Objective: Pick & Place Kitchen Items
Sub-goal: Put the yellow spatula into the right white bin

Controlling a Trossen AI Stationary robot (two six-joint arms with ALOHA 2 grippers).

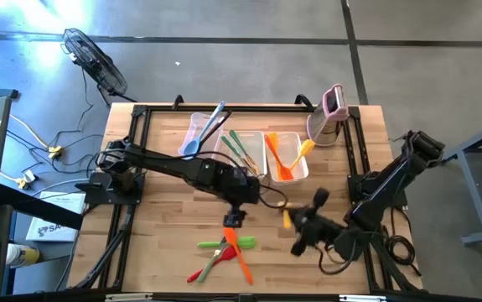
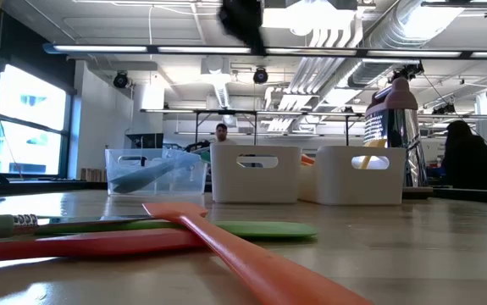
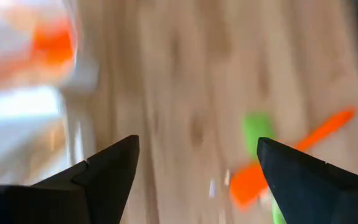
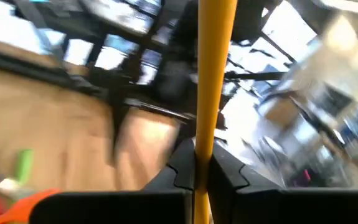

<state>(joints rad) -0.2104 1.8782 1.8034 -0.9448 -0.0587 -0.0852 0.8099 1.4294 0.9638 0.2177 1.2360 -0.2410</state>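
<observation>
Utensils lie in 2 groups on your surface [image 1: 165, 138]. At the near edge, an orange turner [image 1: 239, 252], a green spatula [image 1: 222, 243] and a red spoon [image 1: 200, 270] lie crossed in a loose heap. At the far side, 3 tubs stand in a row: the left tub [image 1: 195, 134] holds a blue spatula [image 1: 203, 132], the middle tub [image 1: 242, 151] holds green and red pieces, and the right tub [image 1: 295, 164] holds orange and yellow ones. A pink-and-white gadget [image 1: 331, 113] stands upright just beyond the right tub.

Your left pincer [image 1: 234, 216] hangs over the middle of the surface with its fingers [image 3: 107, 171] spread wide and nothing between them. The heap lies just nearer than its tips; in the left wrist view you see the orange turner [image 3: 291, 155] and the green spatula [image 3: 256, 130] past the fingers, apart from them.

Your right pincer [image 1: 291, 220] sits to the right of the left one, above the surface. Its jaws are pressed together on a yellow-handled utensil [image 4: 210, 93], whose handle runs straight out between the fingers; you can see the yellow end beside the pincer in the high view.
</observation>
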